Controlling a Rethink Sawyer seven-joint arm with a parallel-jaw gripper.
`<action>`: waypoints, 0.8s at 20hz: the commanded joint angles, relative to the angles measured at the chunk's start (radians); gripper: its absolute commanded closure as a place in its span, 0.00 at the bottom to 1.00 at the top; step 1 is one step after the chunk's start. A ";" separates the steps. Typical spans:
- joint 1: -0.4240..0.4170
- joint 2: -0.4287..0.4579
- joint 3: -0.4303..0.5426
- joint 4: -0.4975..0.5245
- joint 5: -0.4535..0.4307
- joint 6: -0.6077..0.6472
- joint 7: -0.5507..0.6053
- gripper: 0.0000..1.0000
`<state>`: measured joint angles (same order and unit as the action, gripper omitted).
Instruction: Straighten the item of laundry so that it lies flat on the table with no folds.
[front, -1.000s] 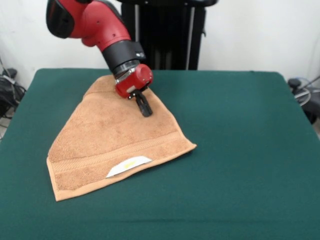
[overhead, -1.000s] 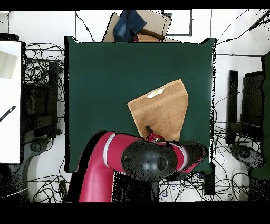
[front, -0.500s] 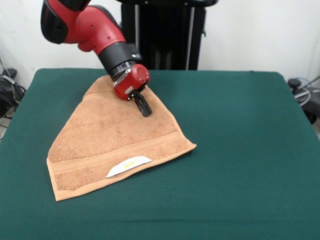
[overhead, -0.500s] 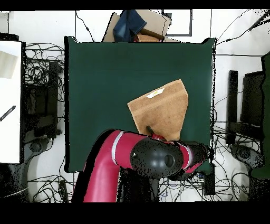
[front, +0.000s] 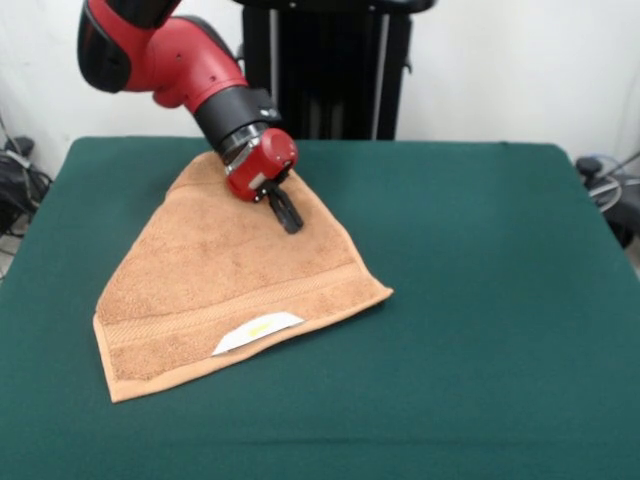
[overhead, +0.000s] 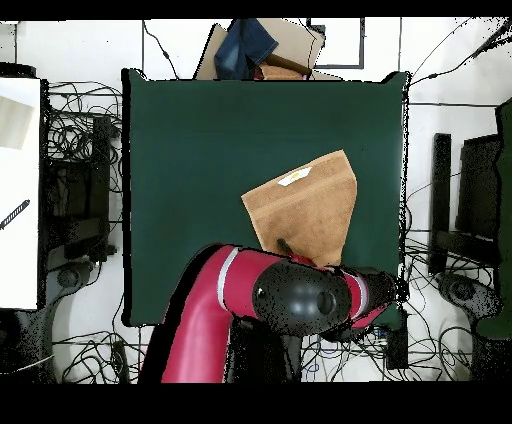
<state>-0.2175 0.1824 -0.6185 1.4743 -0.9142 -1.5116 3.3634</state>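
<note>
Your arm (front: 170, 55) slants down from the upper left. Its tool (front: 290, 220) tips onto the towel (front: 220, 290) near the far fold. You cannot tell whether it grips.

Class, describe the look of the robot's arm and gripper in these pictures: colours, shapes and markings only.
The arm is made of rounded, glossy red shells joined by a black cylindrical wrist with a thin silver ring. It ends in a small red block carrying a narrow black gripper. No lettering or loose cables show on it.

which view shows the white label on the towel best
The front view: the label lies unobstructed near the towel's front hem, and its yellow mark is readable. In the overhead view the label appears only as a small pale patch at the towel's far edge, with its mark only faintly visible.
</note>
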 joint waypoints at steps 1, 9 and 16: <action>0.028 0.146 0.271 -0.311 0.181 0.389 0.058 1.00; 0.023 0.148 0.308 -0.326 0.182 0.349 0.083 1.00; 0.015 0.135 0.347 -0.310 0.195 0.295 0.109 1.00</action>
<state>-0.2283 0.1912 -0.6152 1.4659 -0.9142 -1.5325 3.3634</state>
